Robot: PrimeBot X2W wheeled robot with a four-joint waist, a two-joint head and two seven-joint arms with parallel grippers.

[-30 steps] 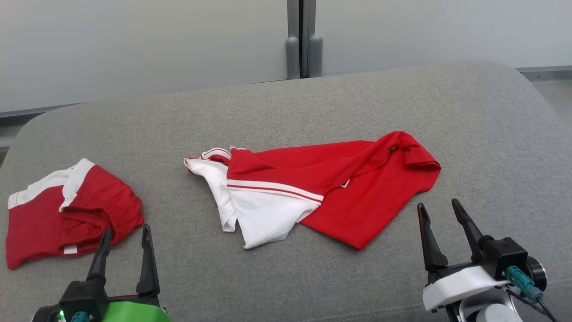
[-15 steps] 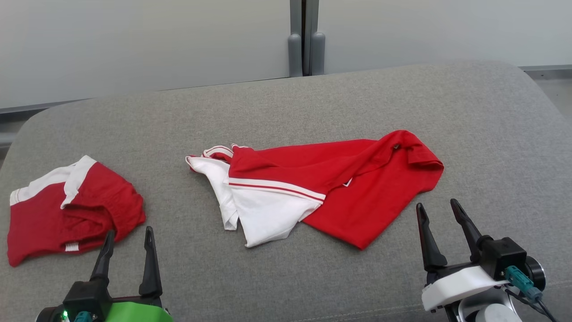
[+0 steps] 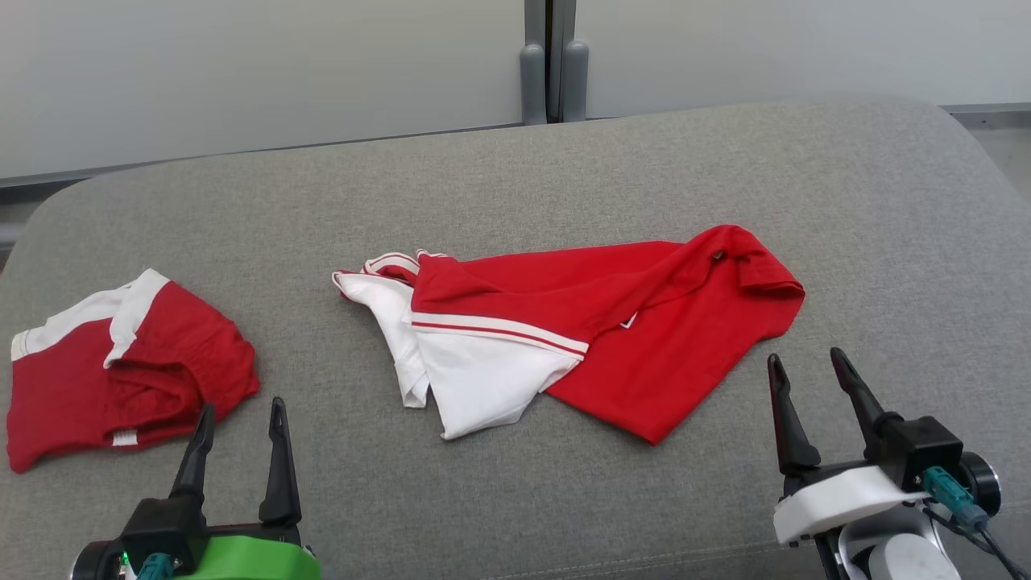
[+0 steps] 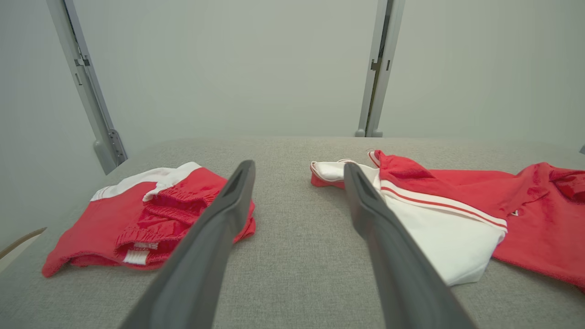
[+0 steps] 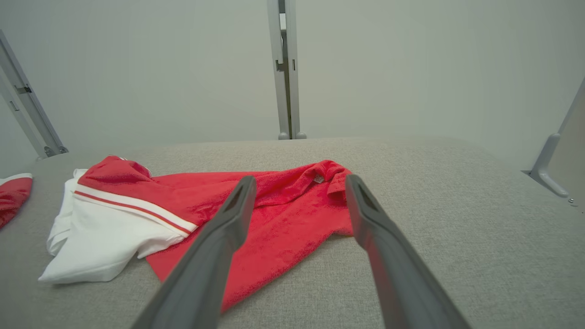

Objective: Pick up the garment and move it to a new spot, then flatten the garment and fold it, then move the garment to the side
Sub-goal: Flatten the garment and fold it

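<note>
A red and white garment (image 3: 612,322) lies crumpled in the middle of the grey padded table (image 3: 515,185), its white part to the left and red part to the right. It also shows in the left wrist view as the garment (image 4: 457,214) and in the right wrist view as the garment (image 5: 274,205). My left gripper (image 3: 242,411) stands open near the front edge, left of the garment and apart from it. My right gripper (image 3: 808,362) stands open just off the garment's right end, nothing between its fingers.
A second red and white garment (image 3: 121,370) lies bunched at the table's left side, just beyond my left gripper, also seen as the bunched garment (image 4: 146,214). Pale wall panels with a grey post (image 3: 552,72) stand behind the table. Bare grey padding stretches to the right.
The camera has shifted slightly, so the whole scene sits a little differently. Both grippers have edged forward a touch, still open. The garments lie as before.
</note>
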